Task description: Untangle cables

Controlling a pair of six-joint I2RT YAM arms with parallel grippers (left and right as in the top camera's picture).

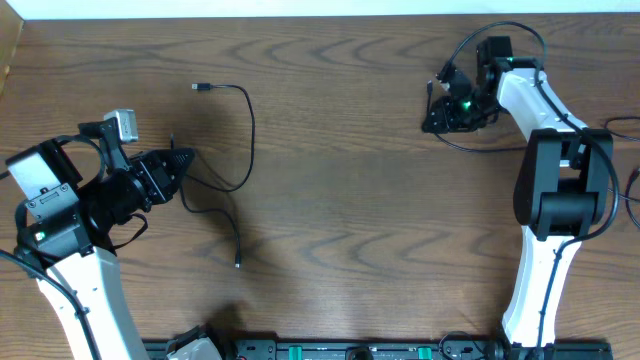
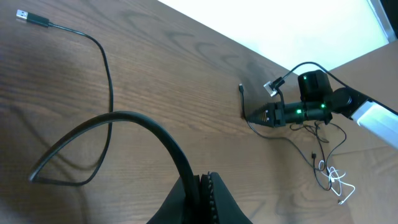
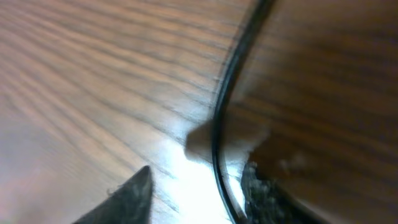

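Two cables are in play, well apart on the table (image 1: 350,200). The left gripper (image 2: 204,180) is pinched tight on the left cable (image 1: 249,130), which arcs up out of the jaws and loops across the wood to its plug (image 1: 202,88) at the far side. Over on the right, the right gripper (image 3: 196,173) is down low at the table with its jaws apart. The right cable (image 3: 219,124) runs between the fingers, hard by one of them, though whether it touches is too blurred to tell.

Left cable (image 1: 251,135), apparently separate right cable (image 1: 480,149), on table (image 1: 350,200).
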